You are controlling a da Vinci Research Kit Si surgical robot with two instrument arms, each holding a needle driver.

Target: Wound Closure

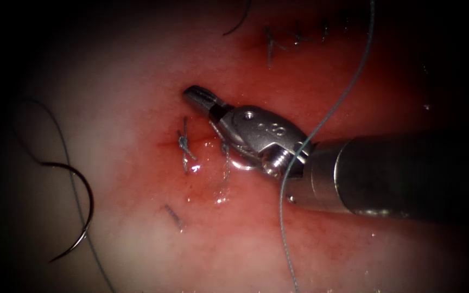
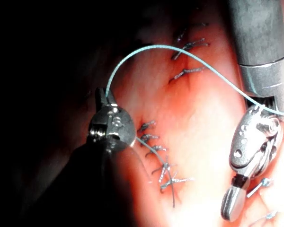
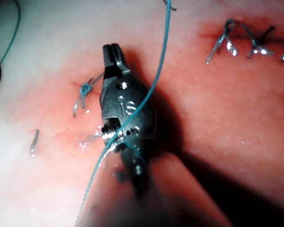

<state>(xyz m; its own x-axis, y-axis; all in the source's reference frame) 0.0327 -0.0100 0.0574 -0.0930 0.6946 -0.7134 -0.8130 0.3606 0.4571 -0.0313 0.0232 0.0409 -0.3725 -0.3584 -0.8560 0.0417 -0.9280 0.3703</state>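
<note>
The curved needle (image 1: 77,209) lies free on the pale tissue (image 1: 137,239) well left of the cut, in neither tool, with thread (image 1: 69,168) trailing past it. The right claw (image 1: 197,97) reaches in from the right, its tip pressed together and pinching nothing, just above a knotted stitch (image 1: 183,144) on the cut. The left wrist view adds the left claw (image 2: 103,97), pinching the pale thread (image 2: 151,47) that arcs across to the right tool's wrist (image 2: 255,137). There a row of finished stitches (image 2: 161,165) runs beside it. Its shaft is lost in shadow.
</note>
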